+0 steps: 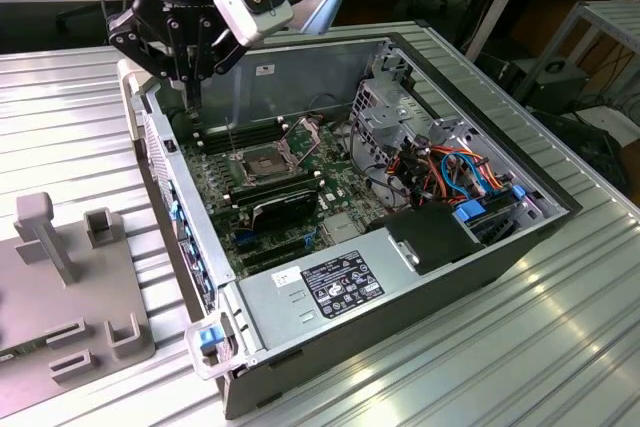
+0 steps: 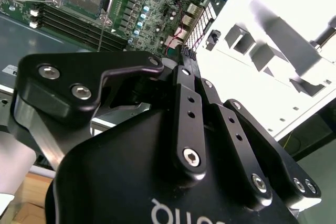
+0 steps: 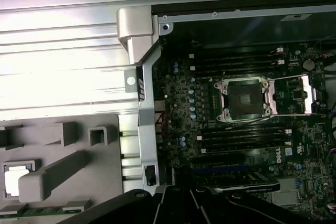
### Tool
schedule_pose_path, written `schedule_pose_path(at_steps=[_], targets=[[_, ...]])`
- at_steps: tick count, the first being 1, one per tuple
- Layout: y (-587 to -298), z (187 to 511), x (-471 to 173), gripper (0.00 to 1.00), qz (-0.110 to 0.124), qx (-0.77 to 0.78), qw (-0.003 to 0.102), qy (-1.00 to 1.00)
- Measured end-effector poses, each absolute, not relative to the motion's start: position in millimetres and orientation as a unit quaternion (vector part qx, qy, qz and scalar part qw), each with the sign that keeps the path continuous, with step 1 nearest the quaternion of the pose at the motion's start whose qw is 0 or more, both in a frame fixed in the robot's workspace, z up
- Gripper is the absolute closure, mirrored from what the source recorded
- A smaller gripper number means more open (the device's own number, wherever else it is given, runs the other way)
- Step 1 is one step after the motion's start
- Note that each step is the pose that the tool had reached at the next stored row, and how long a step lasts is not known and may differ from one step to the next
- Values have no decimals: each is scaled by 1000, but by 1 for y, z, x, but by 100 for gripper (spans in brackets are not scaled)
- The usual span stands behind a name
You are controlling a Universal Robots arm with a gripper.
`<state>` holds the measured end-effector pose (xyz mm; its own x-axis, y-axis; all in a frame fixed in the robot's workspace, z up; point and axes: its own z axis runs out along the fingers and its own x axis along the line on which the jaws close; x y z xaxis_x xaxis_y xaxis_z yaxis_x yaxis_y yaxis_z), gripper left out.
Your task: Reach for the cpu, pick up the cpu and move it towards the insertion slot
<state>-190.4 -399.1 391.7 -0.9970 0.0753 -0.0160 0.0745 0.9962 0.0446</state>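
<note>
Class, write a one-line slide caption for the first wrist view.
Open socket inside the computer case; chip sits in the grey tray beside it.

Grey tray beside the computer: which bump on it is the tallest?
The post with the wide head, near the exterior view's left edge. It stands far higher than the short notched blocks around it.

Grey fixture [image 1: 30,302] cut by exterior view's left edge; cpu [image 3: 13,174] out of view past that edge
</note>
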Motion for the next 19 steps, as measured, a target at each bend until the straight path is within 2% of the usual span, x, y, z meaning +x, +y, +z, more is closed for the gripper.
schedule_pose_path(at_steps=[19], targets=[[-399,392,-211,89,22,37,9,999]])
